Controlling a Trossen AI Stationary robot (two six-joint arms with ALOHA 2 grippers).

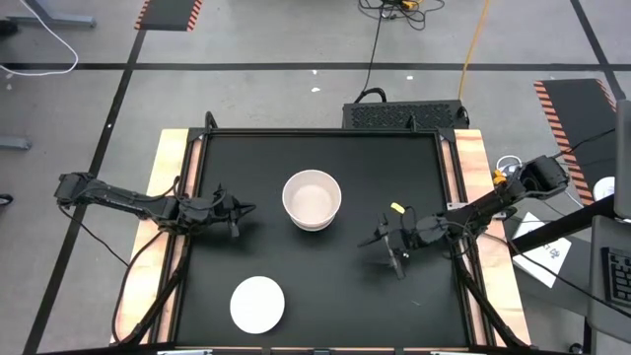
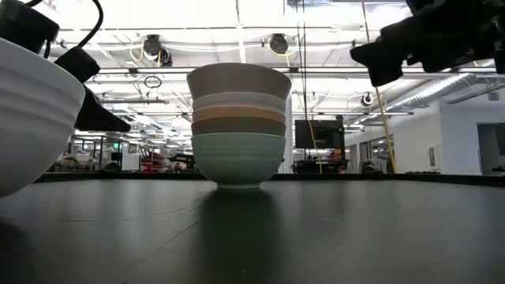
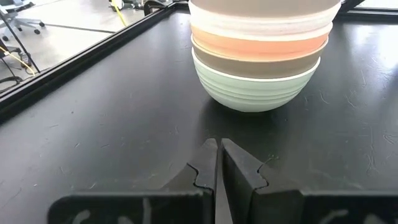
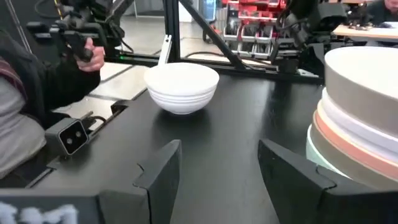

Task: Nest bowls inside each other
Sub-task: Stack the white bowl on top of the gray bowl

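A person in a dark sleeve (image 4: 37, 81) sits past the table's near edge, holding a dark controller (image 4: 71, 34), and a small grey camera box (image 4: 69, 135) sits at that edge. Nothing lies between my grippers and the bowls on the flat black table top (image 1: 325, 286). My left gripper (image 1: 237, 219) hangs low, just left of the round stack of smooth nested bowls (image 1: 312, 199), pointing at it, its two dark fingers pressed together and holding nothing. My right gripper (image 1: 392, 247) hangs to the right of the stack, fingers spread wide and empty. The stack stands in the middle of the table: a mint green ribbed bowl (image 2: 238, 158) at the bottom, then olive-grey, salmon-orange, white, and beige-grey on top. One single white ribbed bowl (image 1: 257, 303) sits apart, near the front edge.
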